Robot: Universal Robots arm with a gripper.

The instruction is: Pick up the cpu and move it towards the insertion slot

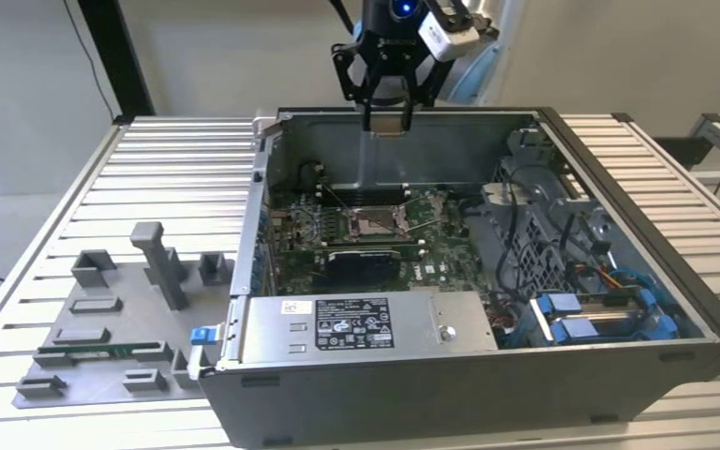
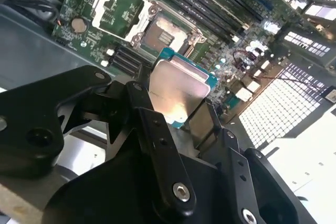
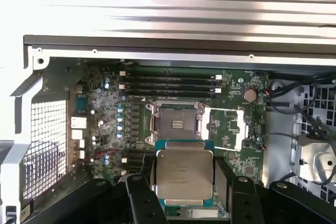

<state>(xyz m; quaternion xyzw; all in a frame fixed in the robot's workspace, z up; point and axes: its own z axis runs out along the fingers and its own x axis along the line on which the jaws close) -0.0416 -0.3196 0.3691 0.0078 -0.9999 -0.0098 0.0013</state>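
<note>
The gripper (image 3: pixel 181 182) is clamped on the cpu (image 3: pixel 184 176), its fingers (image 3: pixel 223 174) bearing on two opposite edges. The chip hangs high over the open computer case (image 1: pixel 660 309), well above the insertion slot (image 3: pixel 175 123) on the motherboard (image 3: pixel 231 129). It looks light, stiff and flat; its underside contacts are probably fragile, so an edge hold suits it.
</note>
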